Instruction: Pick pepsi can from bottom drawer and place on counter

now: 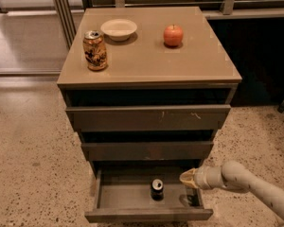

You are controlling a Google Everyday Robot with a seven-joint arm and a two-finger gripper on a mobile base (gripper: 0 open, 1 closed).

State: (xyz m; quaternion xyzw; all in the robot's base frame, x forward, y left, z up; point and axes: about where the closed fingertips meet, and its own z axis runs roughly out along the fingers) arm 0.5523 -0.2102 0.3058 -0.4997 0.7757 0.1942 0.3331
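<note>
The bench point(146, 60) has a smooth, glossy tan top. The top drawer front point(132, 119) looks matt grey-brown, with pale scuffs. The bottom drawer point(125, 196) is plain dull grey inside. The pepsi can point(156, 189) is dark, with a shiny metal top. The hand point(188, 178), which looks like smooth cream plastic, is at the bottom drawer's right side, above its inside. The floor point(33, 150) is speckled, polished stone.

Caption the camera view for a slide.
The gripper hovers over the open bottom drawer, right of the upright pepsi can; a gold can, bowl and apple sit on the counter.
</note>
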